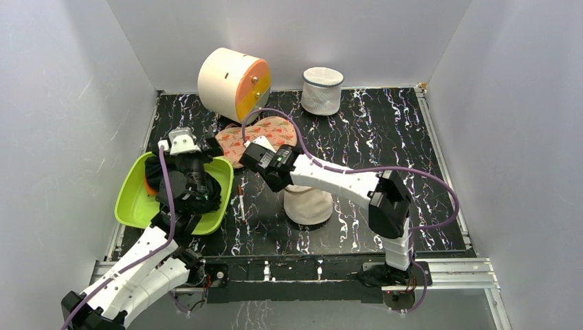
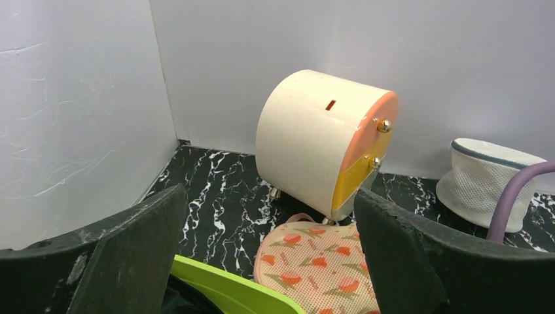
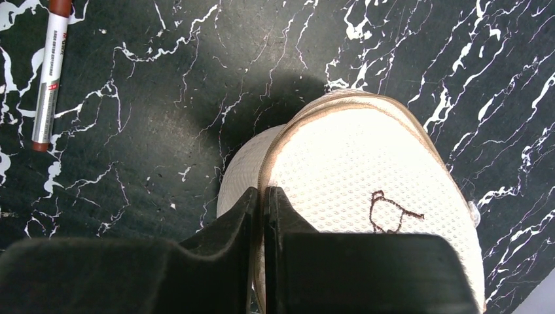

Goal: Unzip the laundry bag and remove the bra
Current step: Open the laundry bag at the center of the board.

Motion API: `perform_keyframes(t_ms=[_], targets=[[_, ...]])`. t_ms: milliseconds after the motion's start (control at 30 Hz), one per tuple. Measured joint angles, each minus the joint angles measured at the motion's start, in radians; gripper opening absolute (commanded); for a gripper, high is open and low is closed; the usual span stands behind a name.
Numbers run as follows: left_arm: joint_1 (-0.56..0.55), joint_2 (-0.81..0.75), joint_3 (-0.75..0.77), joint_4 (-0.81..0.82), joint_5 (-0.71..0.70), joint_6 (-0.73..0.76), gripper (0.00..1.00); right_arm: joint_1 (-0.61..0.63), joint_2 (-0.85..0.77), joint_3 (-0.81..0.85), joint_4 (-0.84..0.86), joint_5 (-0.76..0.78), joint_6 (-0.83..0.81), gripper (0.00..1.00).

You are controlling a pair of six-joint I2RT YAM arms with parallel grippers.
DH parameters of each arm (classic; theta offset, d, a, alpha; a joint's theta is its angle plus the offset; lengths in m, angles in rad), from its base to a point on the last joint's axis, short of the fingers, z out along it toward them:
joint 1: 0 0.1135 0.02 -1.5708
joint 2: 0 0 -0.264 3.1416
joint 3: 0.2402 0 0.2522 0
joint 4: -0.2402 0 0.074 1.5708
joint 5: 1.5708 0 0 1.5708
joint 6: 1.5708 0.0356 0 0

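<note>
Cream mesh laundry bag (image 3: 366, 163) is set near the worktop's front edge, mid-width; no bra is seen. Its tan zip trim (image 3: 275, 147) is pinched by the closed right gripper (image 3: 264, 193); the pull, if caught, should be drawn along the trim's curve. The left gripper (image 2: 268, 209) is spread wide open above the green bowl (image 2: 229, 288) at the left edge.

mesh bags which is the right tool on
The round cream mesh bag with tan zip trim: the right tool pinches its edge. The taller white dark-rimmed mesh bag stands apart behind.
</note>
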Motion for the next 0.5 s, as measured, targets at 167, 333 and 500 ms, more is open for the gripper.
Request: perform_keyframes(t_ms=[167, 333, 500], targets=[[0.0, 0.01, 0.0, -0.017, 0.012, -0.01, 0.99, 0.0, -0.034, -0.031, 0.012, -0.002, 0.016, 0.02], [0.0, 0.021, 0.0, -0.022, 0.021, -0.019, 0.98, -0.002, -0.154, -0.122, 0.081, -0.005, 0.047, 0.0], [0.0, 0.037, 0.001, -0.034, 0.036, -0.029, 0.98, -0.035, -0.36, -0.295, 0.247, -0.041, 0.124, 0.0]])
